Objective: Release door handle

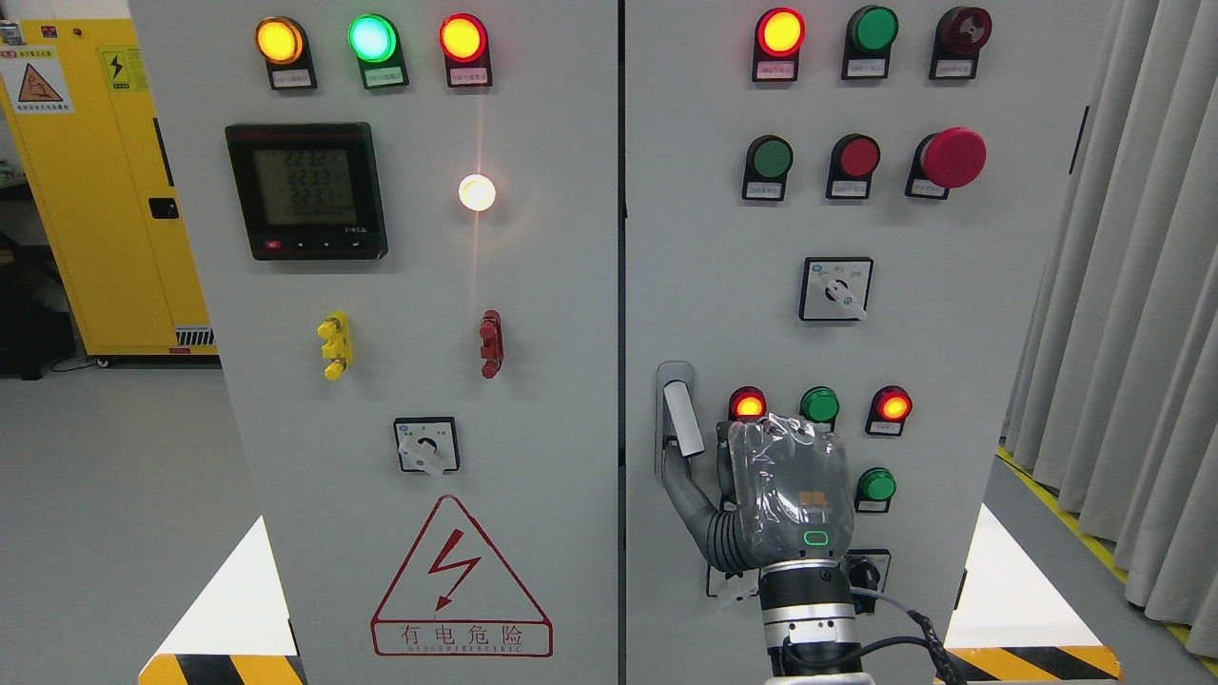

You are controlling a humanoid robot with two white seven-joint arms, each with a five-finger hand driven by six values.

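right hand (785, 495) up against the right door (952, 381), back of the palm toward the camera, arm rising from the bottom edge right of the middle. thumb (687, 495) stretched up-left, tip touching or just under the lower end of the handle (677, 419); cannot tell which. other fingers hidden behind the palm, so cannot tell whether curled or spread; no clear wrap around the handle visible. handle mounted near the left edge of the right door, lever tilted slightly out of its recess, just left of the lower row of lamps (820, 404). left hand out of sight. judged as holding the lever, or pushing it back in. risks from here: thumb hooking the lever on the way back and tugging the door open; knuckles brushing the green button (876, 485) just right of the hand, or the lamps above it, if pulled away sideways rather than straight back; wrist cable (904, 618) snagging the rotary switch (871, 571) beside it. straight retreat off the panel looks safest.
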